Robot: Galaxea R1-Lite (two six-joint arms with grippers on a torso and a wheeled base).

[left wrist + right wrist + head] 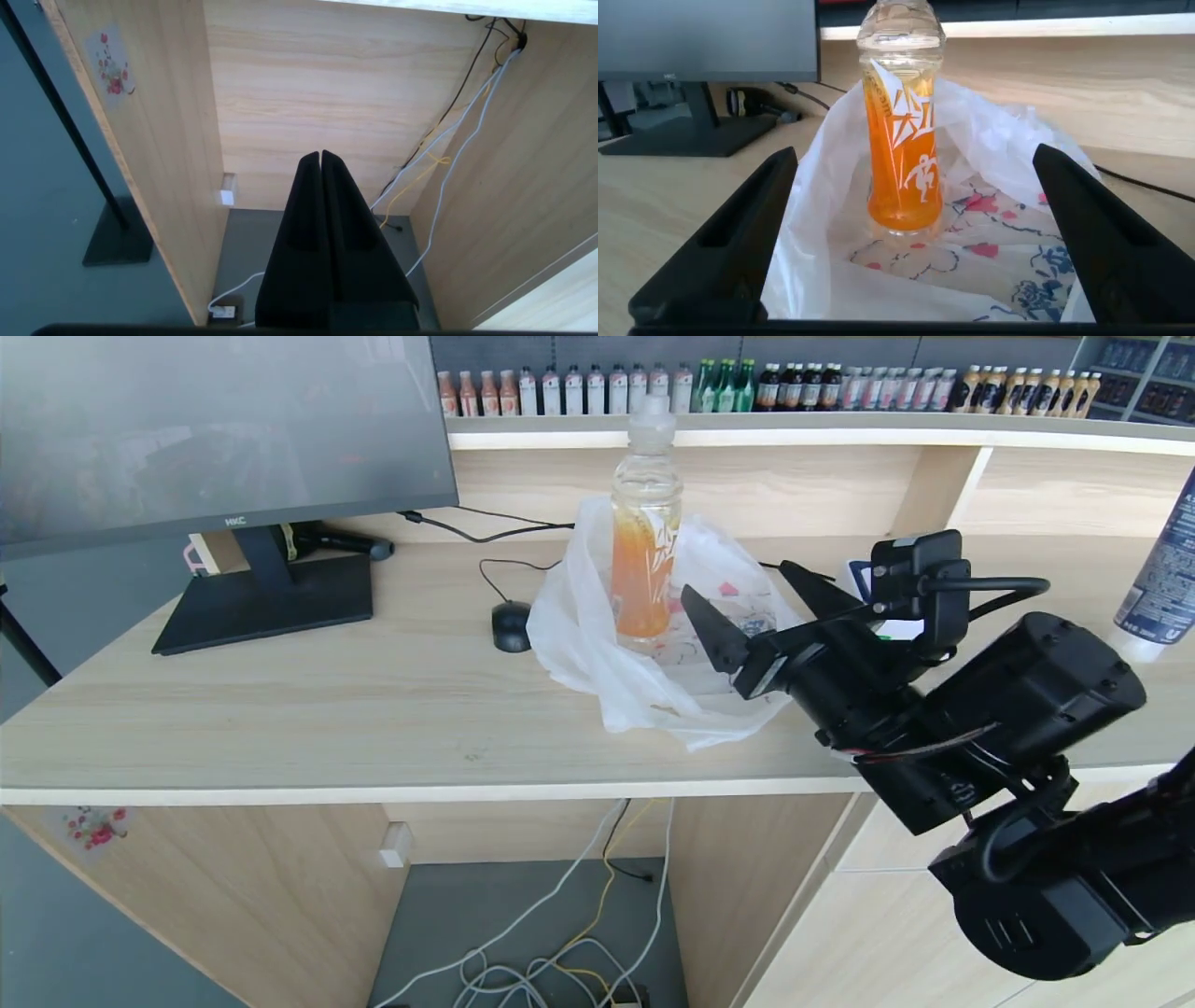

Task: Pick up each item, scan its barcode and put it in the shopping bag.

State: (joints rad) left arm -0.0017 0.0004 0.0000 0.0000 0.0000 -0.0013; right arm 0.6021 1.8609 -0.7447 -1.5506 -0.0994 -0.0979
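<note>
An orange drink bottle (644, 527) with a white cap stands upright inside the white plastic shopping bag (597, 644) on the wooden counter. In the right wrist view the bottle (903, 140) sits in the bag (990, 159), beyond my fingers. My right gripper (758, 607) hovers open just right of the bag, holding nothing, fingers pointing at the bottle. My left gripper (322, 187) is shut and empty, low down below the counter, facing the cabinet panels. A blue-and-white spray can (1167, 569) stands at the counter's right edge.
A monitor (215, 429) on its stand occupies the counter's left. A black mouse (511, 625) lies left of the bag with its cable. A handheld scanner (331, 539) lies behind the monitor stand. Cables (560, 952) hang under the counter. A raised shelf ledge (840, 429) runs behind.
</note>
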